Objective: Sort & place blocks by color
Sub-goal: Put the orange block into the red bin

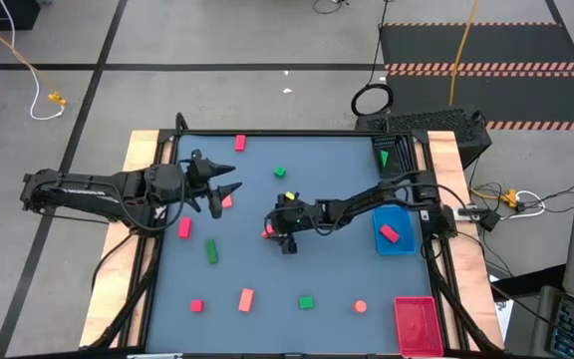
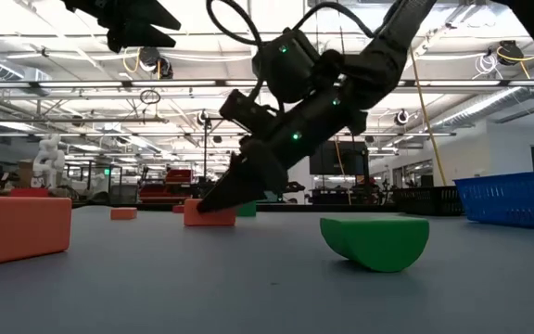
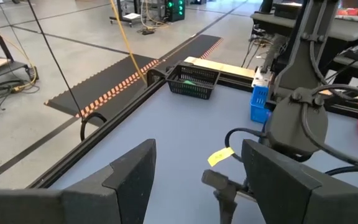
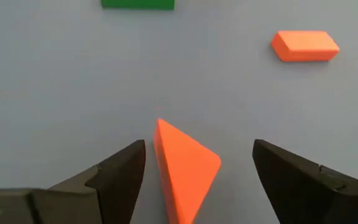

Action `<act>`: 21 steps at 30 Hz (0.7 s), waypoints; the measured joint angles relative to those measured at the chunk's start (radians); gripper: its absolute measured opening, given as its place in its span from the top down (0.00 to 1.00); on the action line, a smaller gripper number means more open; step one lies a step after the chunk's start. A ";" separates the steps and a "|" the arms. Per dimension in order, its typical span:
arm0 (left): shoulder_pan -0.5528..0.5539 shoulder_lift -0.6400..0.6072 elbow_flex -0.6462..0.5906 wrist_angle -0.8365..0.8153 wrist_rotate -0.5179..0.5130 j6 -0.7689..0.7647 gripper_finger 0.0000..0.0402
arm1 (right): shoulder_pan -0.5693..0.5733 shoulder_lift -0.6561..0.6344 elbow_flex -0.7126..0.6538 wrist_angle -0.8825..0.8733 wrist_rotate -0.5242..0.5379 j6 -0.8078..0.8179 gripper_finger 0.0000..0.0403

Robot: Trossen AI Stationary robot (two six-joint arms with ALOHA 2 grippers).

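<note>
The right gripper (image 4: 194, 165) stands low at mid-surface (image 1: 317, 170), fingers spread wide around a salmon-pink wedge block (image 4: 185, 168), bare room either side. The left gripper (image 1: 229, 189) hovers open, holding nothing.

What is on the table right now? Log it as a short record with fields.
right end effector: open, lowered at mid-table, fingers either side of a red wedge block, not gripping it
left end effector: open, raised over the table's left half, holding nothing
blue tray: one red block inside
red tray: at the table's near right corner
loose blocks: red and green, scattered
</note>
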 joint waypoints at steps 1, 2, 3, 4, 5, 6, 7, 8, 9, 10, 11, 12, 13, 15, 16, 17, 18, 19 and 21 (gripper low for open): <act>0.000 0.000 0.000 0.000 0.000 0.000 0.40 | 0.000 0.006 0.000 0.014 0.000 0.007 0.27; 0.000 0.000 0.000 -0.001 0.000 0.000 0.40 | 0.000 0.011 0.000 0.021 0.000 0.014 0.27; 0.000 0.000 0.000 -0.001 0.000 0.000 0.40 | -0.001 0.017 0.000 0.024 0.000 0.019 0.28; 0.000 0.000 0.000 -0.003 0.000 0.000 0.40 | -0.002 0.019 0.000 0.022 0.000 0.022 0.28; 0.000 0.000 0.000 -0.006 0.000 0.000 0.40 | -0.002 0.020 0.000 0.011 -0.001 0.022 0.29; 0.000 0.000 0.000 -0.010 0.000 0.000 0.40 | -0.003 0.020 0.000 0.004 -0.002 0.022 0.29; 0.000 0.000 0.000 -0.011 0.000 0.000 0.40 | -0.003 0.020 0.000 0.003 -0.011 0.022 0.30; 0.000 0.000 0.000 -0.011 0.000 0.000 0.40 | -0.004 0.019 0.000 0.004 -0.026 0.023 0.31; 0.000 0.000 0.000 -0.012 0.000 0.000 0.40 | -0.004 0.019 0.000 0.005 -0.034 0.023 0.33; 0.000 0.000 0.000 -0.012 0.000 0.000 0.40 | -0.004 0.019 0.000 0.008 -0.048 0.023 0.34; 0.000 0.000 0.000 -0.011 0.000 0.000 0.40 | -0.003 0.019 0.000 0.011 -0.052 0.023 0.36; 0.000 0.000 0.000 -0.012 0.000 0.000 0.40 | -0.003 0.019 0.000 0.016 -0.051 0.022 0.39; 0.000 0.000 0.000 -0.011 0.000 0.000 0.40 | -0.003 0.019 0.000 0.020 -0.052 0.021 0.42; 0.000 0.000 0.000 -0.011 0.000 0.000 0.40 | -0.003 0.019 0.000 0.021 -0.053 0.018 0.49; 0.000 0.000 0.000 -0.011 0.000 0.000 0.40 | -0.003 0.019 0.000 0.020 -0.052 0.018 0.53; 0.000 0.000 0.000 -0.011 0.000 0.000 0.40 | -0.003 0.019 0.000 0.018 -0.052 0.016 0.57; 0.000 0.000 0.000 -0.011 0.000 0.000 0.40 | -0.003 0.019 0.000 0.016 -0.052 0.013 0.62; 0.000 0.000 0.000 -0.011 0.000 0.000 0.40 | -0.003 0.019 0.000 0.016 -0.052 0.004 0.67; 0.000 0.000 0.000 -0.012 0.000 0.000 0.40 | -0.003 0.019 0.000 0.012 -0.051 -0.013 0.72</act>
